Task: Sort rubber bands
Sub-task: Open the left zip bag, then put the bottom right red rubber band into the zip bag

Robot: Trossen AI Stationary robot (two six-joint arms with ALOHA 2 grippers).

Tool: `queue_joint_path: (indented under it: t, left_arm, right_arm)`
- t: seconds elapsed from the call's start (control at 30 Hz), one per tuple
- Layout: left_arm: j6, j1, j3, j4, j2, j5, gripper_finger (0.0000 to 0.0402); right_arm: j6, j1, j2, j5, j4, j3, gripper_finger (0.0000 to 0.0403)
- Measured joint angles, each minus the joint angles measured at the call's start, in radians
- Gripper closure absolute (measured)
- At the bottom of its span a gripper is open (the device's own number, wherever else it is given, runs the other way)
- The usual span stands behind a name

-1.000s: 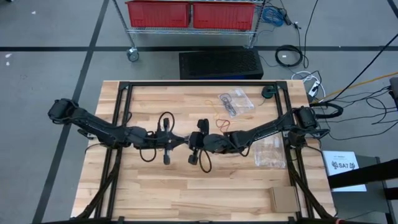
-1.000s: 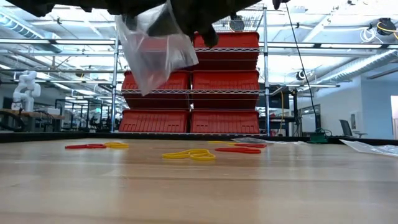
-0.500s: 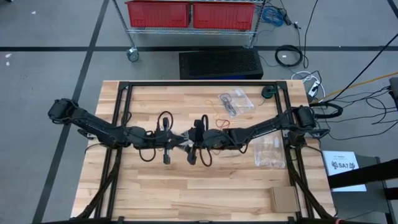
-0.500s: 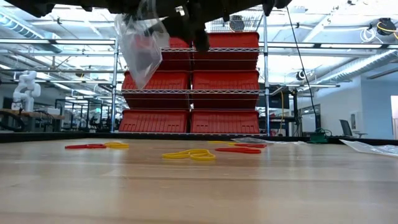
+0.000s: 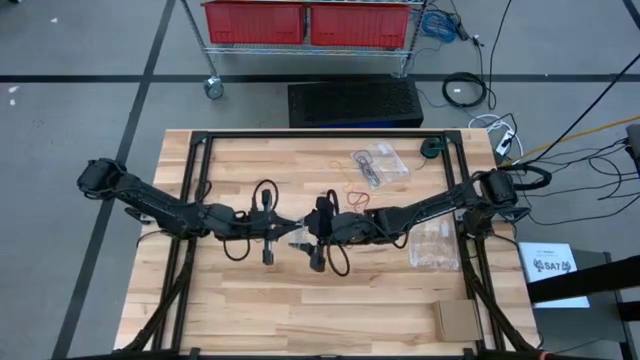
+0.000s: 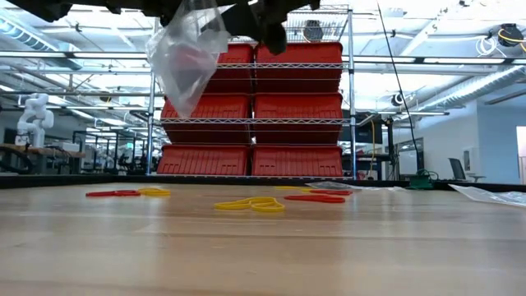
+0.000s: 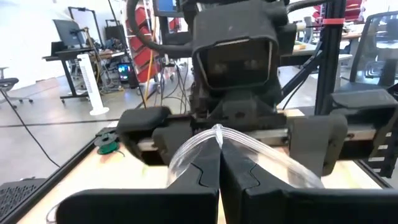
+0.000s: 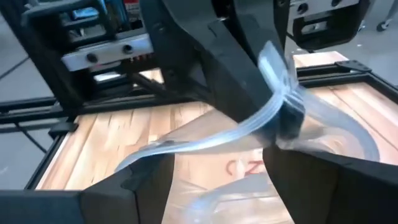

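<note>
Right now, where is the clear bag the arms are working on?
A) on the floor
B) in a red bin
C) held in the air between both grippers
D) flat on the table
C: the bag hangs above the table, with the left gripper shut on its edge and the right gripper at it too.

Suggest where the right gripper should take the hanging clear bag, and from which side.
Take the free rim of the clear bag, opposite the left gripper's pinch, coming level from the right arm's side. The mouth bows open there, and the open right gripper straddles it.
</note>
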Motion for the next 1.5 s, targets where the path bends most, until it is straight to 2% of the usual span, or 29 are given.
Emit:
queue_joint_path:
  t: [0.33,0.7,1.07,1.17,1.3,1.4,1.5]
  left_arm:
    - [0.0,0.001,0.001,-0.023,-0.001,-0.005,0.0401]
    - [0.0,0.001,0.001,-0.044,-0.001,-0.005,0.0401]
    - [0.009,0.006,0.001,-0.1,-0.011,-0.008,0.0401]
    - [0.021,0.006,0.001,-0.17,-0.042,-0.07,0.0401]
    - [0.018,0.006,0.001,-0.265,-0.117,-0.127,0.0402]
    - [0.017,0.005,-0.003,-0.322,-0.172,-0.142,0.0401]
    - [0.016,0.005,-0.028,-0.325,-0.219,-0.143,0.0401]
  right_arm:
    - [-0.05,0.005,-0.051,0.003,-0.067,-0.001,0.0167]
    - [-0.024,0.004,-0.198,0.008,-0.357,-0.001,0.0167]
    - [-0.029,0.004,-0.32,0.034,-0.521,0.001,0.0167]
    - [-0.036,0.001,-0.31,0.047,-0.652,0.001,0.0167]
    - [0.061,-0.002,-0.253,0.048,-0.819,0.0,0.0167]
    - [0.108,-0.006,-0.201,0.044,-0.838,0.0,0.0167]
    - [0.11,-0.023,-0.134,-0.021,-0.814,0.0,0.0167]
